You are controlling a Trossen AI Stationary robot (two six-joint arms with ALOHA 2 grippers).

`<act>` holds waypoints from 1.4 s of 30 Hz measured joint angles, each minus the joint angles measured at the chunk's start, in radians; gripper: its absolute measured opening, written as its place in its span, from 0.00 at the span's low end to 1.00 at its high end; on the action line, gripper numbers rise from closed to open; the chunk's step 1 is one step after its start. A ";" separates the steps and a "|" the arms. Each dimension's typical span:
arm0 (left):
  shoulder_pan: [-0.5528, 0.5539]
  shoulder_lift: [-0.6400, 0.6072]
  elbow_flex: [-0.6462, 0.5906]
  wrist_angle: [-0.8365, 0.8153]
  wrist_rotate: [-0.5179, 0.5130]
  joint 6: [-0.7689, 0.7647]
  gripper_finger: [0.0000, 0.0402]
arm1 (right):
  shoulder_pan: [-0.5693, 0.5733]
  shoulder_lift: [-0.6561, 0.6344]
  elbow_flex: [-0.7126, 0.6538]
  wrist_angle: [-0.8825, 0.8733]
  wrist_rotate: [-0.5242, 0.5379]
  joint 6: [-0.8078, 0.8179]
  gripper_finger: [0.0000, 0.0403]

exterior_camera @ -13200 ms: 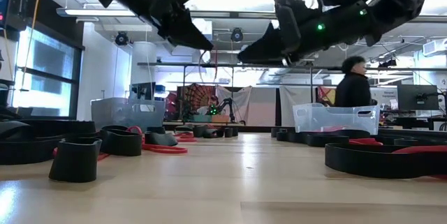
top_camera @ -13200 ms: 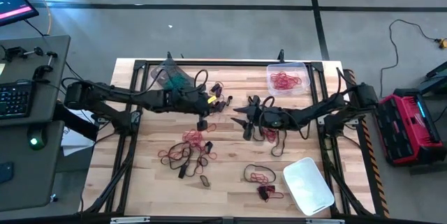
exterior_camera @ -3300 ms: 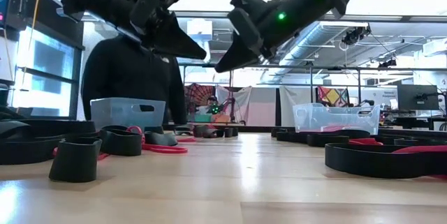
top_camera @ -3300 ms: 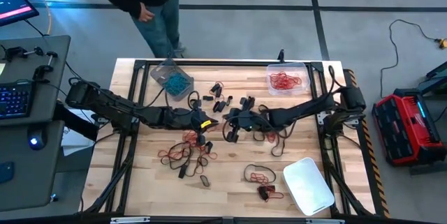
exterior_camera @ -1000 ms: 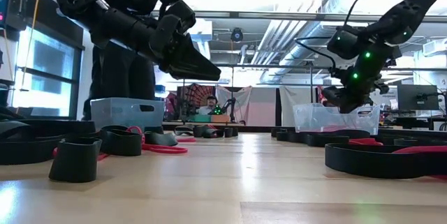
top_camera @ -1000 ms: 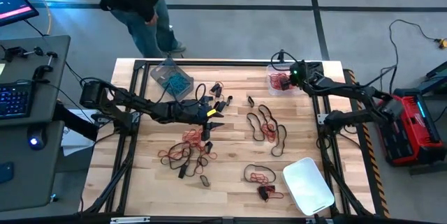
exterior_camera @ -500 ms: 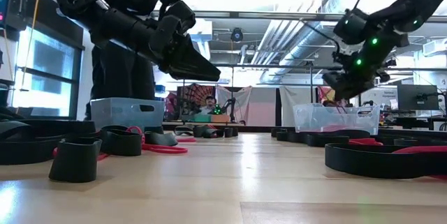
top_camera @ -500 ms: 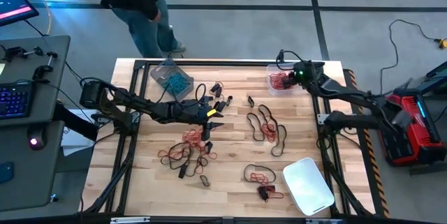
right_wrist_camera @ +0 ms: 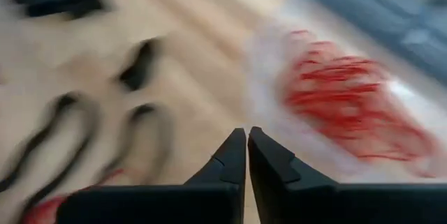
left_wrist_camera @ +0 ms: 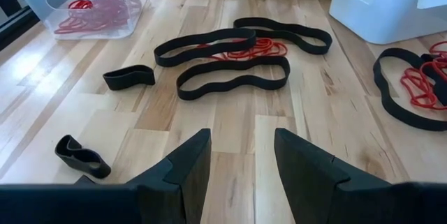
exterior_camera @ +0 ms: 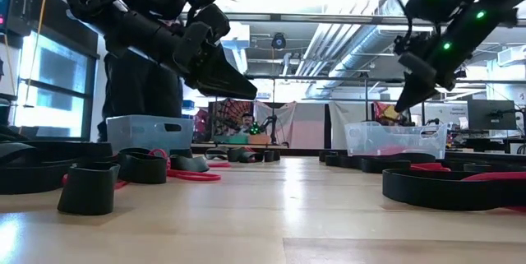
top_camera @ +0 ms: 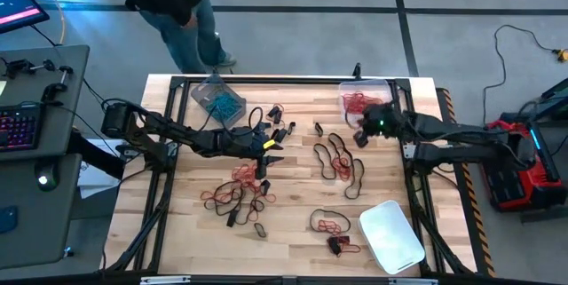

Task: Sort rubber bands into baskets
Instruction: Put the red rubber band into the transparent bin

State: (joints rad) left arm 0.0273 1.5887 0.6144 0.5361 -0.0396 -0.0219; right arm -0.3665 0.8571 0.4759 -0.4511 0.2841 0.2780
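1. Since half a second ago, the right end effector (top_camera: 359,136) has been drawn back from above the clear rectangular plastic basket of red rubber bands (top_camera: 365,100) at the upper right of the high view; it is now seen just below that basket, over the wooden counter (top_camera: 293,232), with its fingers pressed shut and nothing between them.
2. The left end effector (top_camera: 272,147) is held where it was, left of centre in the high view, with its fingers apart and empty.
3. Done so far, as judged: red bands are gathered in the upper-right basket, and teal-blue bands lie in the grey-tinted plastic basket (top_camera: 216,98) at the upper left.
4. The whitish plastic basket (top_camera: 391,236) at the lower right appears to hold nothing.
5. Left to do: long black rubber loops (top_camera: 335,157) lie at centre with some red beneath them, a tangle of red and dark bands (top_camera: 238,192) lies at lower left, short black bands (top_camera: 279,130) sit above centre, and a further red-and-black cluster (top_camera: 330,225) lies low in the frame.
6. Much sorting is judged to remain, the black bands above all.
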 joint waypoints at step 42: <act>0.000 0.000 0.000 -0.039 -0.001 -0.001 0.38 | 0.586 0.508 0.000 0.277 0.064 0.298 0.24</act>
State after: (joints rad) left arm 0.0277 1.5887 0.6147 0.4970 -0.0406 -0.0225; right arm 0.2191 1.3652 0.4763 -0.1742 0.3485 0.5760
